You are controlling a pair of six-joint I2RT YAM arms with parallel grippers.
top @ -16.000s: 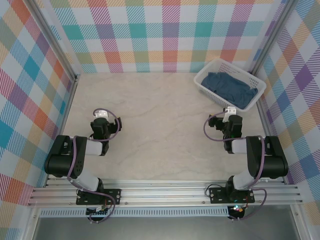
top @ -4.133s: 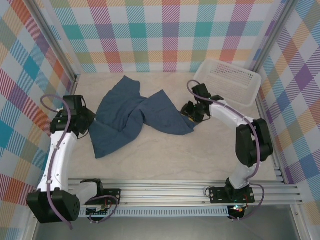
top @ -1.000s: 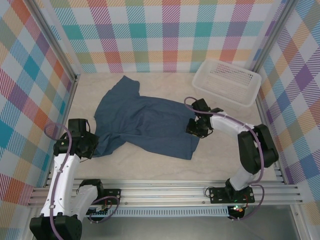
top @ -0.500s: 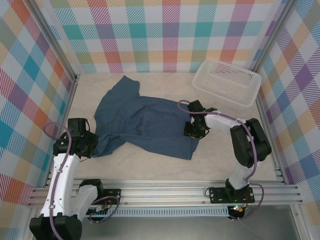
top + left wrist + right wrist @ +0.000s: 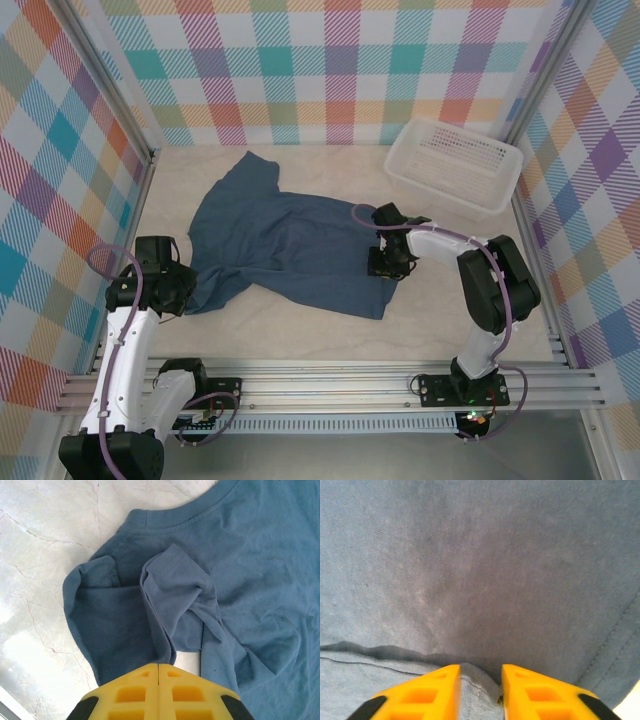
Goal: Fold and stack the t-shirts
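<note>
A dark slate-blue t-shirt [image 5: 290,240] lies spread across the middle of the table, its left part rumpled. My left gripper [image 5: 176,288] is at the shirt's left edge. In the left wrist view its yellow fingers [image 5: 130,692] are pressed together, and a bunched fold of the t-shirt [image 5: 165,610] lies below and beyond their tips [image 5: 159,665]. My right gripper [image 5: 386,264] rests on the shirt's right edge. Seen from the right wrist, this gripper [image 5: 481,672] has its jaws a little apart. They straddle a raised hem ridge of the t-shirt [image 5: 480,570].
A white perforated basket [image 5: 405,160] stands at the back right, with nothing in it. Checked walls close off the left, back and right sides. Bare table runs along the front of the shirt, above the rail.
My right gripper has slid a little left onto the shirt's edge and its jaws have narrowed. The left arm and the shirt's left part have not moved in the last moment.
</note>
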